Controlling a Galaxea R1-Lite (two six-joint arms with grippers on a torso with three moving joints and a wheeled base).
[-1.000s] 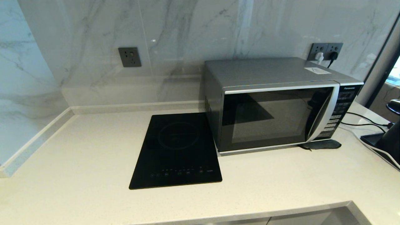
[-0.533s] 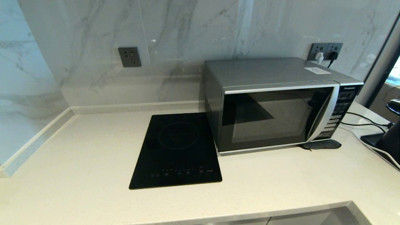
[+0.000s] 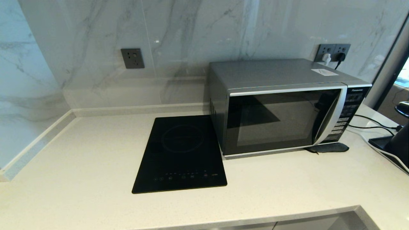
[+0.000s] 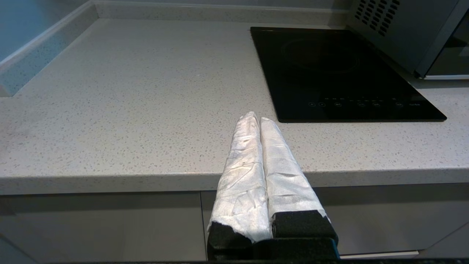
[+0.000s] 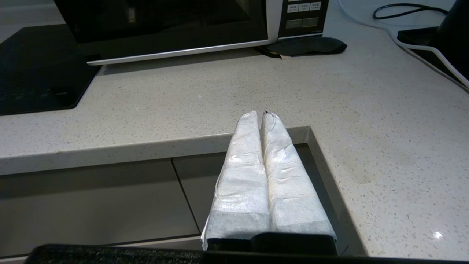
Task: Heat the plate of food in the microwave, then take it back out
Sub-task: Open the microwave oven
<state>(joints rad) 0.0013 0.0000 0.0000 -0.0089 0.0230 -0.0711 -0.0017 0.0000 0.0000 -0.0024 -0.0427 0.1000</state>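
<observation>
I cannot see the plate of food in any view, so I judge the task is not started or the plate waits somewhere outside the views. The large silver-grey microwave with its dark glass door stands closed at the back of the pale speckled stone table, just beside the flat black glass cooktop. My left tool and right tool hover before the table edge, white-wrapped fingers pressed together, holding nothing. Everything remains: opening, loading, heating, removing.

silver-grey microwave, door closed, on countertop
</observation>
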